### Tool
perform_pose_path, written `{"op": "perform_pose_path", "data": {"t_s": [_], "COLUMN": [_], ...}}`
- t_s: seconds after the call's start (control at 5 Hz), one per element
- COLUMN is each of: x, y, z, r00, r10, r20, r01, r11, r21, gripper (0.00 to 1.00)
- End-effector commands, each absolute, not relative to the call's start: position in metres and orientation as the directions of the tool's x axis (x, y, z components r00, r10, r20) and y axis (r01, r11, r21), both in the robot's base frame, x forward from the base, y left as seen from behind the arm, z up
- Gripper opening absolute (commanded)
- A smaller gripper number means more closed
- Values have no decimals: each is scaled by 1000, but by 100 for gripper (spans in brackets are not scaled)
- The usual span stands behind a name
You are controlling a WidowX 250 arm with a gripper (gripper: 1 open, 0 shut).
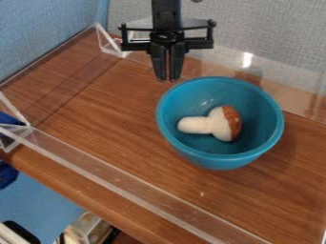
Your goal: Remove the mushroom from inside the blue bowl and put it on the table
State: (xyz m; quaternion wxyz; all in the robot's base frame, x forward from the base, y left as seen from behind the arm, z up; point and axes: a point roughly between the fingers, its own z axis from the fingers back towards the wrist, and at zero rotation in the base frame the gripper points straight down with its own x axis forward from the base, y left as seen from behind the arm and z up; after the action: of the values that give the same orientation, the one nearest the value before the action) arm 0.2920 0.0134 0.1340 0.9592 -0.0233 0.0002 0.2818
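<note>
The mushroom (213, 123) lies on its side inside the blue bowl (219, 122), resting on the bowl's floor a little left of centre. Its cream-white stem points left and its reddish-brown cap points right. Nothing touches it.

The bowl stands upright on the brown wood-grain desk (102, 105), toward the right side of the surface and about midway between the near and far edges. It is glossy and teal-blue, and the mushroom is the only thing in it.

The gripper (167, 71) hangs above the desk at the bowl's far-left rim, pointing straight down, clear of the bowl and well apart from the mushroom. It holds nothing. Its two dark fingers (162, 63) hang close together with only a thin gap between them, so the jaws look nearly closed, though from this angle I cannot tell for sure whether they are fully closed or slightly parted. A dark crossbar spreads left and right just above the fingers.

Low clear acrylic walls (90, 158) edge the desk on the near, left and far sides. A blue-grey textured wall (51, 29) rises behind the far-left corner.
</note>
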Motion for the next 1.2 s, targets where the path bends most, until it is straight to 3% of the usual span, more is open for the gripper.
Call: {"op": "perform_pose_path", "data": {"t_s": [0.0,0.2,0.6,1.0], "x": [295,295,297,309], "y": [4,-12,-21,-28], "z": [150,150,114,98], "r00": [842,850,843,794], "r10": [537,524,536,606], "r20": [51,59,54,47], "r01": [-534,-522,-536,-607], "r11": [843,852,844,795], "r21": [-58,-47,-11,2], "gripper": [0,100,100,100]}}
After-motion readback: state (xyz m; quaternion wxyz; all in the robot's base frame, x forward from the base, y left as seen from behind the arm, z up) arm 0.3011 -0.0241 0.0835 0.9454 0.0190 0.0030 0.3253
